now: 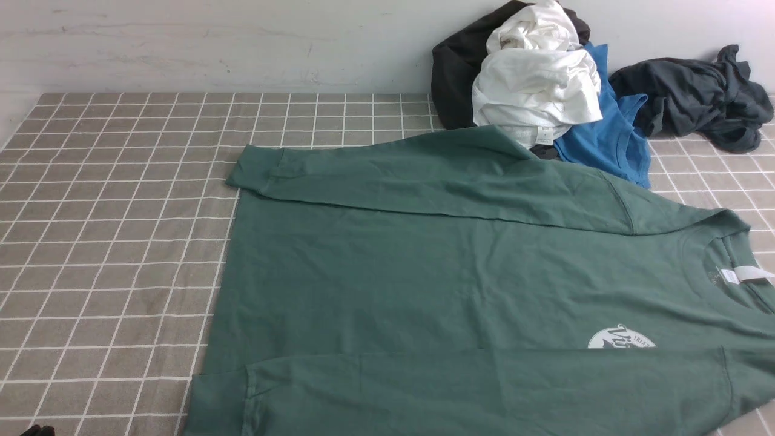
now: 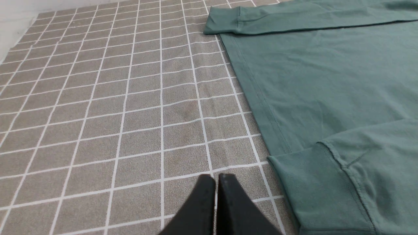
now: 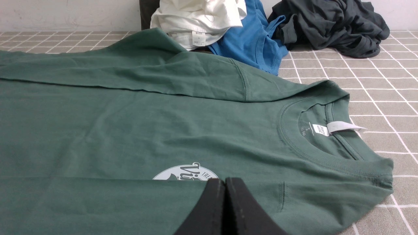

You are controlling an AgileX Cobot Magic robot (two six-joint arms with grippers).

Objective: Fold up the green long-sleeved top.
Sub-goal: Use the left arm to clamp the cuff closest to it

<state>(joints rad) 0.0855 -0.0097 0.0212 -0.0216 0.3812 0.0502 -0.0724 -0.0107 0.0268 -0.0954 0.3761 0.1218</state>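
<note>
Front view gives us the green long-sleeved top (image 1: 424, 284) lying flat and face up on the tabletop (image 1: 121, 242), with its collar toward the right edge and its hem toward the left. The far sleeve (image 1: 424, 175) is laid across the far side of the body, with its cuff reaching the hem. The near sleeve (image 1: 484, 387) runs the same way along the near side and covers the lower part of the chest logo (image 1: 620, 340). We judge that both sleeves sit inward to square the garment into a long rectangle, ready for a fold from collar to hem.

At the far right corner a white garment (image 1: 533, 91), a blue T-shirt (image 1: 605, 139) and a dark grey garment (image 1: 696, 97) are heaped against the wall. The far shoulder of the top butts against that heap.

We find the left gripper (image 2: 217, 178) low over bare tabletop just beside the near cuff, at the hem end. Its fingers are pressed together and hold nothing. The right gripper (image 3: 224, 181) hangs over the near sleeve beside the logo, at the collar end, not far from the neck label (image 3: 339, 127). It is likewise closed and empty. We read both arms as posted one at each end, and both must open before any grasp.
</note>
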